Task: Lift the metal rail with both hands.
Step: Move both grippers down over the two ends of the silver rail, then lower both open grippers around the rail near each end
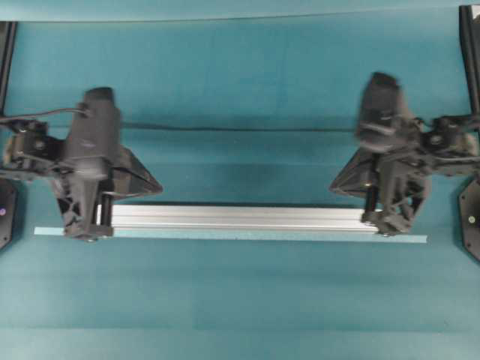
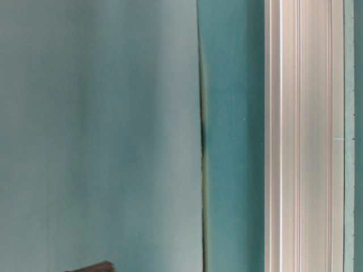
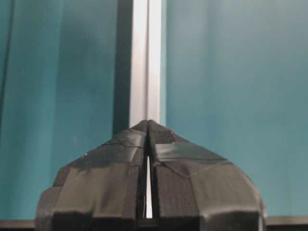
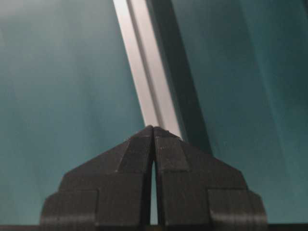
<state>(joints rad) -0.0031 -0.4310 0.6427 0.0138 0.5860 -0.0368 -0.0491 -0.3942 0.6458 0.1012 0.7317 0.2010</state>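
My left claw [image 3: 148,126] and right claw [image 4: 153,130], jaws fully shut, tips together, each over one end of the rail [image 1: 240,217].

In both wrist views my fingers meet in front of the rail, which runs straight away from them; whether they pinch it I cannot tell. From overhead its long axis lies left to right on the teal mat [image 1: 240,75], left claw at the left end, right claw at the right. A pale strip [image 1: 409,238] lies alongside its near edge. Nothing blocks an upward lift.

The metal rail [image 1: 240,217] spans the table [image 1: 240,300] crosswise, left gripper [image 1: 88,234] at one end, right gripper [image 1: 386,229] at the other, tape strip [image 1: 405,238] alongside.
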